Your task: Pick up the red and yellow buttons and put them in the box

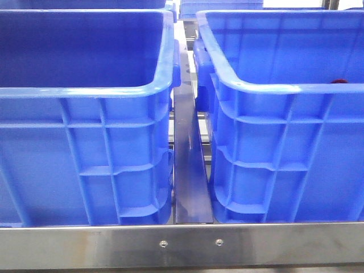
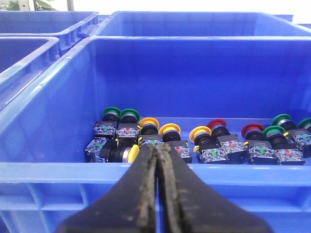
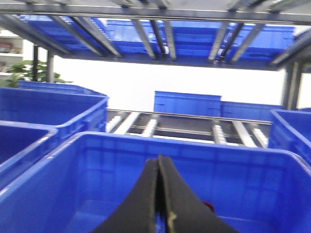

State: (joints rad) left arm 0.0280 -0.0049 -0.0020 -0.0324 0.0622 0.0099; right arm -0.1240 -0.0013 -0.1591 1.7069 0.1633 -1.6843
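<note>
Left gripper: clenched, black fingers pressed together, nothing between them; tips above the near rim of a blue crate.
Buttons: lie in a row on that crate's floor. Yellow ones near the middle, red ones just beside them, green ones at both ends.
Right gripper: clenched, empty, over another crate; a small red spot shows beside the fingers, too blurred to identify.
Front view: two crates side by side, left, right, steel rail between; no arm visible.
</note>
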